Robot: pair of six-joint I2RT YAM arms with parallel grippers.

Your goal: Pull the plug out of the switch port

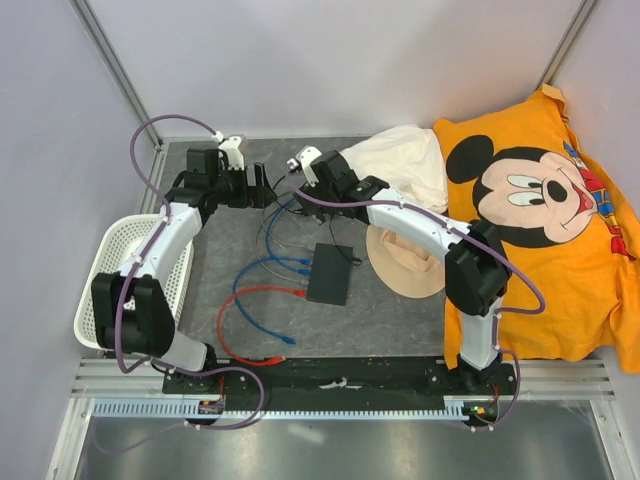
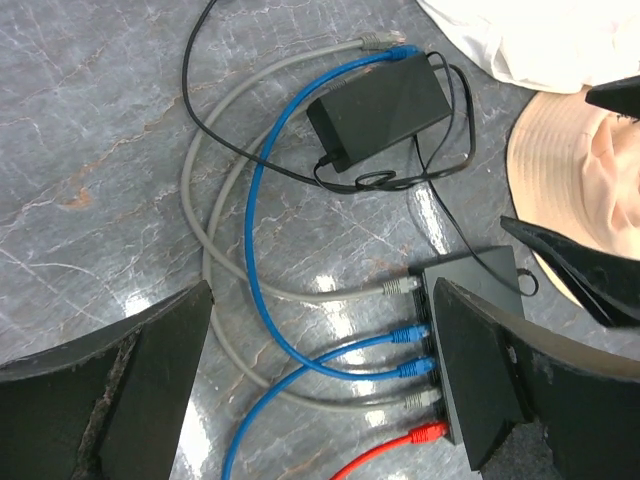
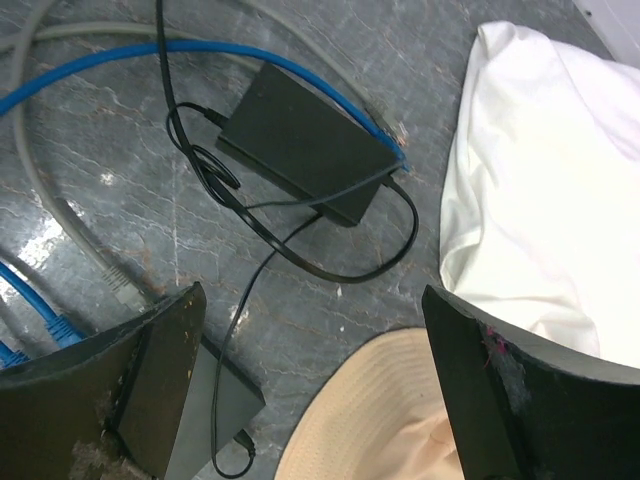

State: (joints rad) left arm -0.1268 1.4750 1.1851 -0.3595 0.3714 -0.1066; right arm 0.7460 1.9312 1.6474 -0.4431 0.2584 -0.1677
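Observation:
The flat black switch (image 1: pixel 330 274) lies mid-table, with its ports along the left long edge. In the left wrist view the switch (image 2: pixel 480 275) is partly behind my right finger. Its edge holds a grey plug (image 2: pixel 400 287), two blue plugs (image 2: pixel 408 334), another grey plug (image 2: pixel 424 400) and a red plug (image 2: pixel 428 433). My left gripper (image 2: pixel 320 330) is open and empty, well above the cables, and shows in the top view (image 1: pixel 260 187). My right gripper (image 3: pixel 312 300) is open and empty above the power brick.
A small black power brick (image 2: pixel 380 110) with a thin black cord lies behind the switch. The tan hat (image 1: pixel 405 265) sits to the right of the switch, with a white cloth (image 1: pixel 400 160) and an orange Mickey shirt (image 1: pixel 550 200) beyond. A white basket (image 1: pixel 120 270) stands at the left.

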